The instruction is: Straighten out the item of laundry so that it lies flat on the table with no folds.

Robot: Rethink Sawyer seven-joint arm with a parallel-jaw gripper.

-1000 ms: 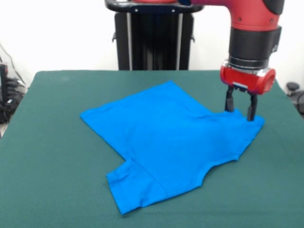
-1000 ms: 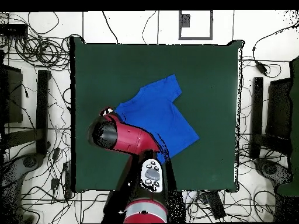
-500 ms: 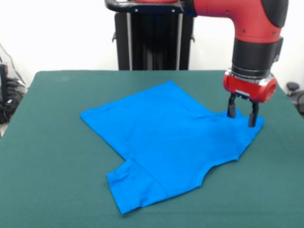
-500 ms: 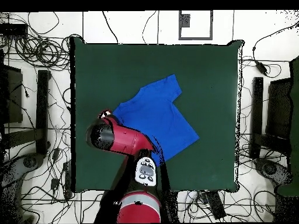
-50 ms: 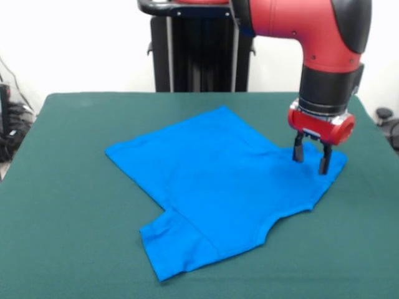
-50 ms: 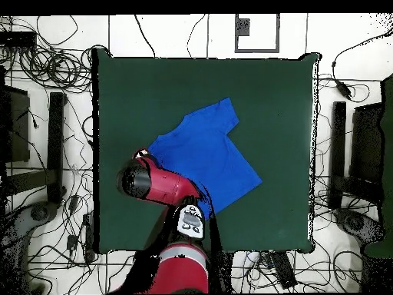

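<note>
Dark green tabletop (image 5: 56,187) is filling most of both views, with cables lying on the floor around it in the overhead view. Bright blue T-shirt (image 5: 218,187) is lying spread near the middle of the tabletop, turned at an angle to the edges, mostly flat; one sleeve is pointing toward the near edge in the front view, where a seam or shallow crease is showing at its base, and the other sleeve is reaching out to the right of the front view. Red and black arm (image 5: 318,37) is coming down over that right sleeve; in the overhead view its bulk is covering that part of the shirt (image 6: 203,150). Gripper (image 5: 310,159) is hanging tips-down right at the sleeve, jaws spread with a clear gap between the two dark fingers (image 5: 298,151), tips at or just above the fabric, contact hard to tell, nothing pinched.
</note>
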